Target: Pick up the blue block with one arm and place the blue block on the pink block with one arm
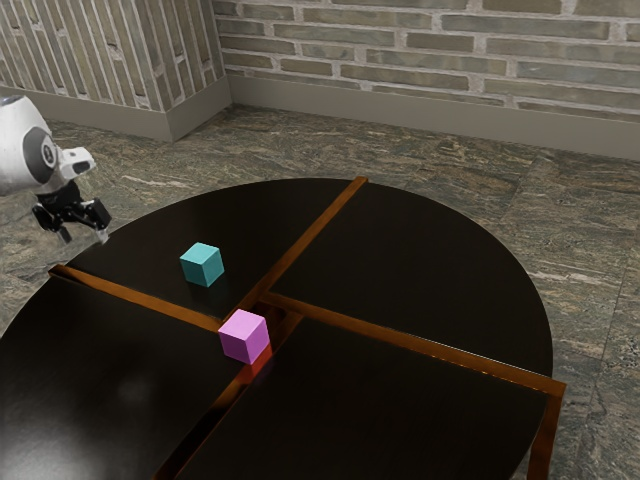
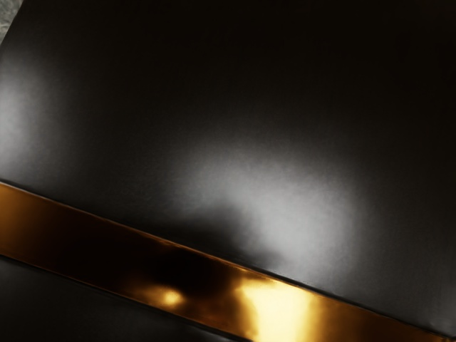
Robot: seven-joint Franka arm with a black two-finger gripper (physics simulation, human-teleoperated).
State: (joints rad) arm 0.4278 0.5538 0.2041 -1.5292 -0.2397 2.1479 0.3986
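Your hand (image 1: 83, 234) hangs with fingers apart and nothing between them, above the tabletop's (image 1: 420, 270) rim at the exterior view's left. Blue block (image 1: 202, 264): teal cube, flat on a dark panel, near the pink block (image 1: 244, 335) but not touching it.

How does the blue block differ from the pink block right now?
The blue block is teal; the pink block is pinkish violet. The blue block rests on a dark panel of the table; the pink block sits where the wooden strips cross. The blue block lies nearer the gripper than the pink block. Both are like-sized cubes, flat and apart.
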